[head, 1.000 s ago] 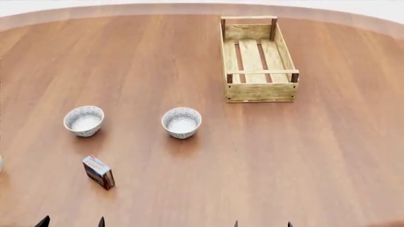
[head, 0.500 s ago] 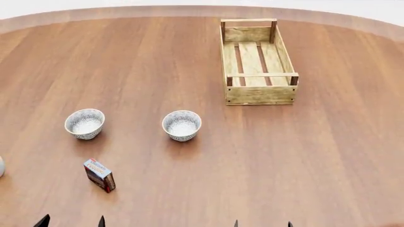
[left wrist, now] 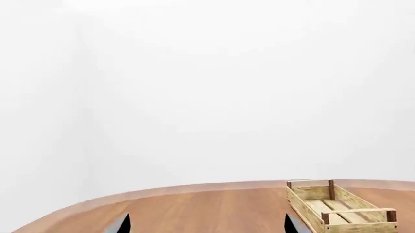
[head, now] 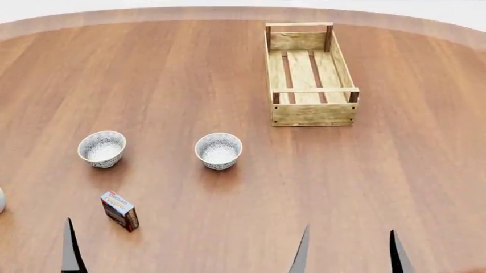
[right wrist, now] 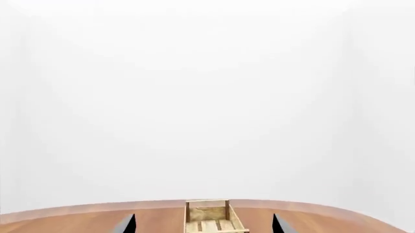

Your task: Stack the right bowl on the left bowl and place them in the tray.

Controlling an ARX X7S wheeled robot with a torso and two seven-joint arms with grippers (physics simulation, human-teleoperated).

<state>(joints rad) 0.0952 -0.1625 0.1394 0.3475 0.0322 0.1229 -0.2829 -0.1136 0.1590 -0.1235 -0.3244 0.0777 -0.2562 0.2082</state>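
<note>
A round wooden table [head: 227, 227] stands before plain white walls [left wrist: 207, 87].

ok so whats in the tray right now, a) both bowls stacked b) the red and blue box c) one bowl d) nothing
d, in the head view the tray shows only its bare slats, while the left bowl, the right bowl and the small box all sit apart on the table.

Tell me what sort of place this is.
Likely a bare simulated test scene, not a real room: a round wooden table against blank white, with two speckled bowls, a slatted wooden tray, a small box and a white object cut off at the left edge.
</note>
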